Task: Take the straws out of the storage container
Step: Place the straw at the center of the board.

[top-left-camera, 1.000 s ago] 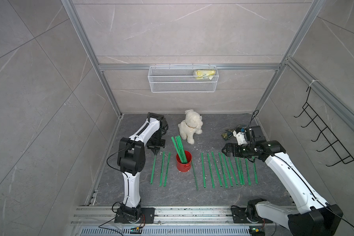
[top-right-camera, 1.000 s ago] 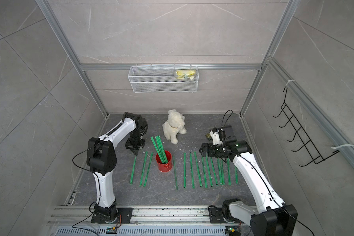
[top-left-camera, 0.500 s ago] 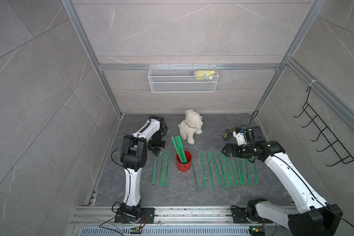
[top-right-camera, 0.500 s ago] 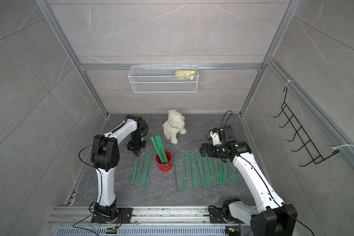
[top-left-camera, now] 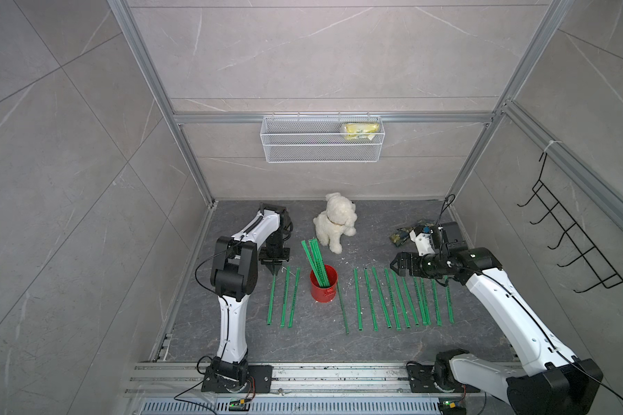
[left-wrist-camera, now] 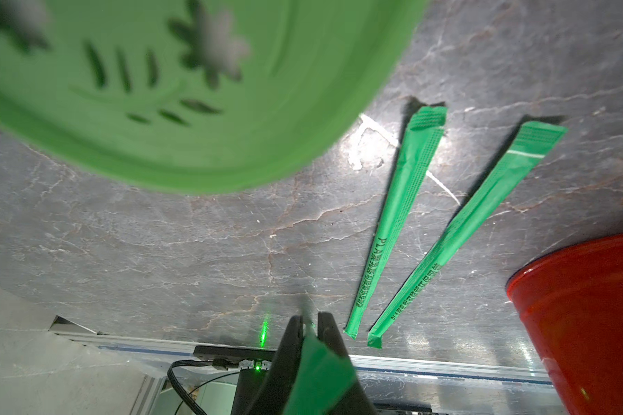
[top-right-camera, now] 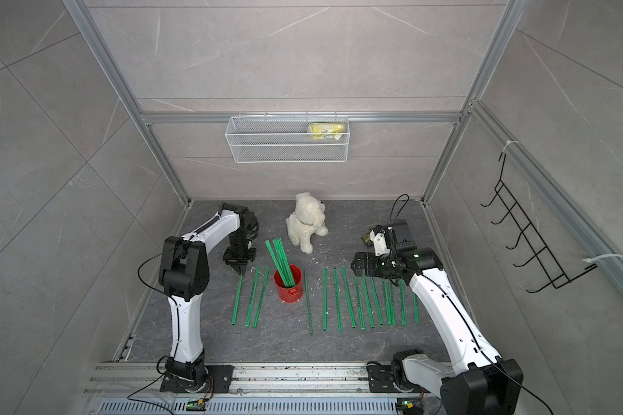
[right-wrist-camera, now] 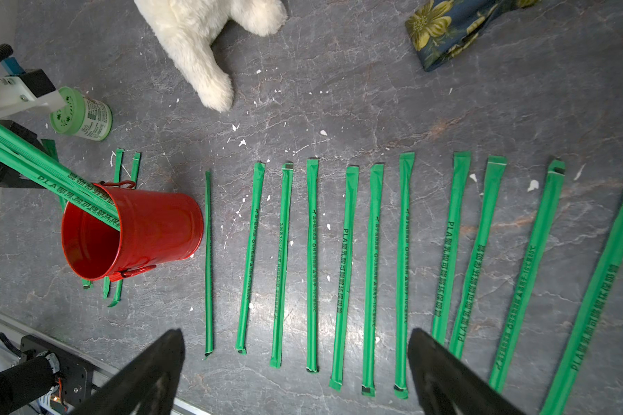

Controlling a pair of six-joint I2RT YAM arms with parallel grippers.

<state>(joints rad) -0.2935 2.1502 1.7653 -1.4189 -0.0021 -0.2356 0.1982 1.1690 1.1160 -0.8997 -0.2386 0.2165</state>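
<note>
The storage container (top-left-camera: 323, 287) is a red can standing upright on the floor, also seen in the right wrist view (right-wrist-camera: 152, 230). A few green straws (top-left-camera: 315, 262) lean out of it toward the far left. Three straws lie side by side left of the can. My left gripper (top-left-camera: 275, 267) points down at the far end of the leftmost straw (top-left-camera: 271, 301). In the left wrist view the left gripper (left-wrist-camera: 308, 318) is shut on that straw's green end. Several straws (right-wrist-camera: 342, 273) lie in a row right of the can. My right gripper (right-wrist-camera: 295, 332) hovers open over that row, holding nothing.
A white plush dog (top-left-camera: 335, 221) sits behind the can. A green-lidded jar (right-wrist-camera: 80, 115) stands close behind my left gripper. A floral cloth (right-wrist-camera: 457, 28) lies at the far right. A wire basket (top-left-camera: 321, 151) hangs on the back wall, a black hook rack (top-left-camera: 569, 244) on the right wall.
My left arm's elbow has shifted slightly toward the can while its gripper stays at the far end of the leftmost straw. The right arm has not moved.
</note>
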